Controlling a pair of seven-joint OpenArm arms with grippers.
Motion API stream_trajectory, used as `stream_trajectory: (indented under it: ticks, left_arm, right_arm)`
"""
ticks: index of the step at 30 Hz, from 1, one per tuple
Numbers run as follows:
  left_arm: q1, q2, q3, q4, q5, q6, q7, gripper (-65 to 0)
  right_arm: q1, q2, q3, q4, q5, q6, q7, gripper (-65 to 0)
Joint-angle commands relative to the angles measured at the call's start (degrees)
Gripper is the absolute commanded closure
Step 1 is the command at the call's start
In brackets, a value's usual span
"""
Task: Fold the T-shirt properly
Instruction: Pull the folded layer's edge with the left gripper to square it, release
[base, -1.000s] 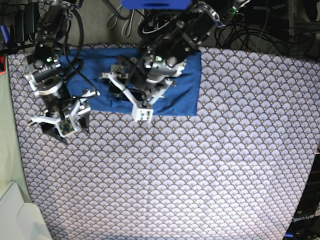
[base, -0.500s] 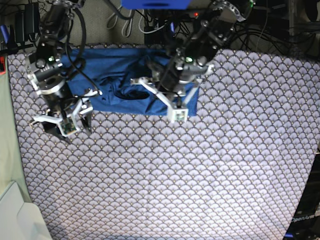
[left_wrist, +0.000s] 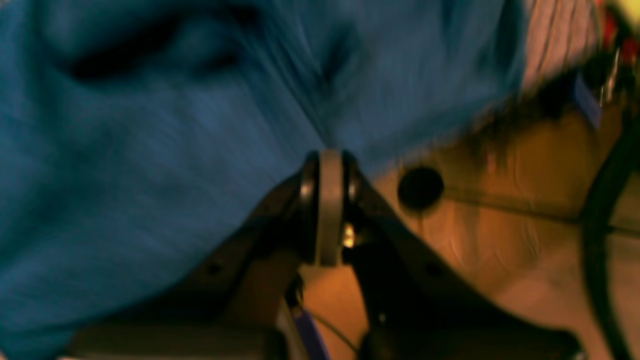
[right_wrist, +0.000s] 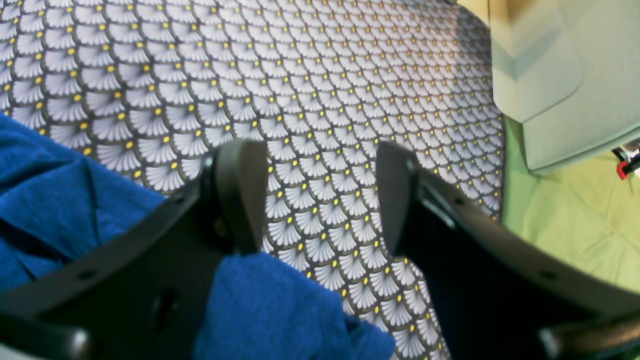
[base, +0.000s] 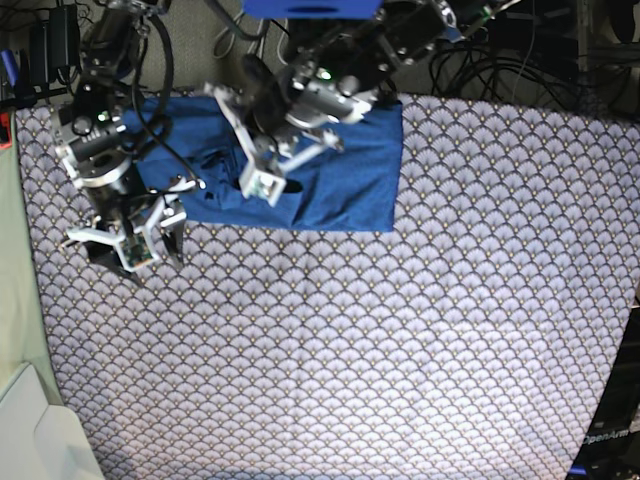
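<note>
Two arms reach over a table with a grey-white tablecloth (base: 400, 340) that has a shell pattern. The blue T-shirt (base: 350, 170) lies bunched at the table's far edge, nearer the far left corner as the base view shows it. Its right part lies flat and smooth, and its left part is wrinkled.

The left gripper (left_wrist: 327, 150) is pressed tight shut, and blue cloth shows beyond its tip, but it is shut on nothing, well above the T-shirt (the wrist view is blurry). In the base view this gripper (base: 262, 182) sits over the wrinkled middle of the shirt.

The right gripper (right_wrist: 320, 195) has its jaws spread apart with nothing between them but the tablecloth (right_wrist: 320, 90) below. Blue cloth of the T-shirt (right_wrist: 60, 200) lies just beside its one finger and under it. In the base view this gripper (base: 128, 250) is near the table's left edge, just past the shirt's near left corner.

A pale green thing (right_wrist: 560, 75) sits past the table's left edge.
</note>
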Motion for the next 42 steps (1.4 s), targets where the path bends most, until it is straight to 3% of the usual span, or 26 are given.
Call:
stream_trajectory:
  ticks: [1, 11, 16, 26, 34, 39, 42]
  left_arm:
    - [-0.53, 0.31, -0.79, 1.43, 0.13, -0.03, -0.55, -0.4]
    - [2.37, -1.80, -18.46, 0.37, -0.05, 0.06, -0.29, -0.4]
    - [1.75, -1.09, -18.90, -4.90, -0.05, 0.06, -1.08, -0.4]
    - [-4.84, 6.82, -18.55, -19.05, -0.14, -0.03, -1.08, -0.4]
    - [-9.06, 12.71, -18.37, -21.95, -0.14, -0.21, -6.71, -0.4]
    - [-9.32, 12.62, -18.46, -15.10, -0.05, -0.21, -7.14, -0.4]
    - [-9.32, 9.90, -18.72, -11.49, -0.05, -0.21, -7.41, -0.4]
  right_arm:
    - [0.53, 0.25, 0.11, 1.24, 0.68, 0.18, 1.40, -35.0]
    - [0.44, 0.34, 0.11, 1.15, 0.59, 0.18, 1.40, -35.0]
    - [0.44, 0.25, 0.11, 1.15, 0.68, 0.18, 1.40, -35.0]
    - [0.44, 0.60, 0.11, 1.15, 0.59, 0.18, 1.40, -35.0]
    - [0.44, 1.66, 0.20, 1.15, 0.50, 0.18, 1.40, -35.0]
    - [0.70, 1.74, 3.01, 1.15, 0.50, 0.18, 1.40, -35.1]
    - [0.88, 1.66, 5.12, 1.06, 0.59, 0.18, 1.40, -35.2]
